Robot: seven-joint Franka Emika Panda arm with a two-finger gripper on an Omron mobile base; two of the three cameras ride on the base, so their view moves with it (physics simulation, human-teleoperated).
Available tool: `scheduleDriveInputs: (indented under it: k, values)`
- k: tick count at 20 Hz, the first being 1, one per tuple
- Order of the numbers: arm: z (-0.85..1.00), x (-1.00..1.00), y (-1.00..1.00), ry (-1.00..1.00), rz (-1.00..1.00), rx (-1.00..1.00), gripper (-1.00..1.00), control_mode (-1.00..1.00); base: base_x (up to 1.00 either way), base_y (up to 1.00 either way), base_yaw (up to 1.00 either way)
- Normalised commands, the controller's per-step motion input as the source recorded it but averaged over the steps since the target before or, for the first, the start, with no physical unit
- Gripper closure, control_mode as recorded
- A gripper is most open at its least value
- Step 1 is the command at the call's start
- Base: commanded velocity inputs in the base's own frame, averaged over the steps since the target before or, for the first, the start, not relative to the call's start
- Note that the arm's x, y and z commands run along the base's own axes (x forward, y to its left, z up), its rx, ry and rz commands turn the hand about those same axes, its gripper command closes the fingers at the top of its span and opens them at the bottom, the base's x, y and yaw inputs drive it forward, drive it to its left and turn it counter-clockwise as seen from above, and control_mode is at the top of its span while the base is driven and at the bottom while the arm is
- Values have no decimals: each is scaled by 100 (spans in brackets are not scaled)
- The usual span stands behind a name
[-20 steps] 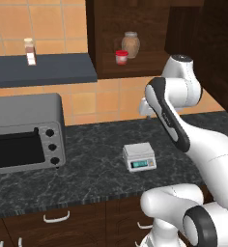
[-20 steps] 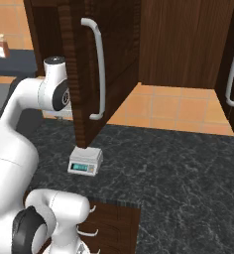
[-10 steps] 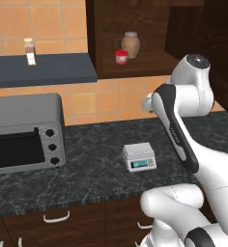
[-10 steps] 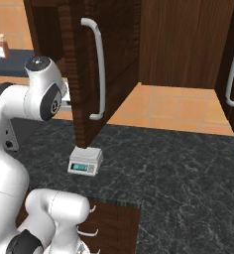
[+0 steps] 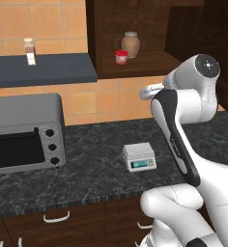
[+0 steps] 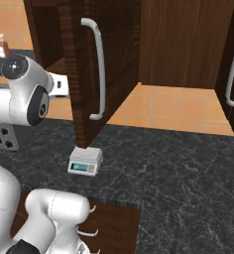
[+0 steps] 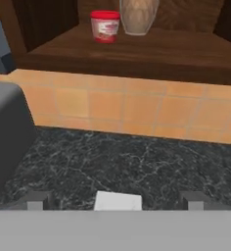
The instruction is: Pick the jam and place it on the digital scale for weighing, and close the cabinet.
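The jam (image 5: 121, 56) is a small red-lidded jar on the floor of the open cabinet (image 5: 135, 67), beside a taller brown jar (image 5: 131, 44). The hand view has the jam (image 7: 105, 25) at the top, left of the brown jar (image 7: 137, 14). My gripper (image 7: 117, 200) is open and empty, its fingertips (image 7: 39, 200) set wide apart. It hovers in front of and below the cabinet shelf, above the counter. The hand (image 5: 147, 91) peeks out left of my forearm. The digital scale (image 5: 139, 157) sits on the dark counter below; its top (image 7: 118, 201) shows between the fingertips. The cabinet door (image 6: 84, 74) stands swung open.
A grey toaster oven (image 5: 24, 130) stands on the counter at the left. Above it a blue-grey shelf (image 5: 43, 70) carries a spice bottle (image 5: 30, 51). The open door's long handle (image 6: 100, 69) hangs close to my arm. A second cabinet handle (image 6: 233, 69) is far right.
My arm has swung down and over to the right in the left base view. The hand has risen and tilted up toward the cabinet. The jam and the scale have not moved.
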Motion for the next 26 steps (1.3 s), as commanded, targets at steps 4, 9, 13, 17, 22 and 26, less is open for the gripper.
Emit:
scheduleDriveInputs:
  k: [4, 9, 13, 17, 22, 26]
  values:
    - [66, -3, 2, -15, 0, 0, -100, -100, 0, 0, 0]
    - [60, 0, 4, -9, 0, 1, -100, -100, 0, 0, 0]
    - [54, 0, 8, -20, 0, 0, -100, -100, 0, 0, 0]
    - [30, 7, 10, -5, 1, 0, -100, -100, 0, 0, 0]
    - [1, 23, 11, 1, 2, 2, -100, -100, 0, 0, 0]
    - [0, 32, 0, 1, 8, 8, -100, -100, 0, 0, 0]
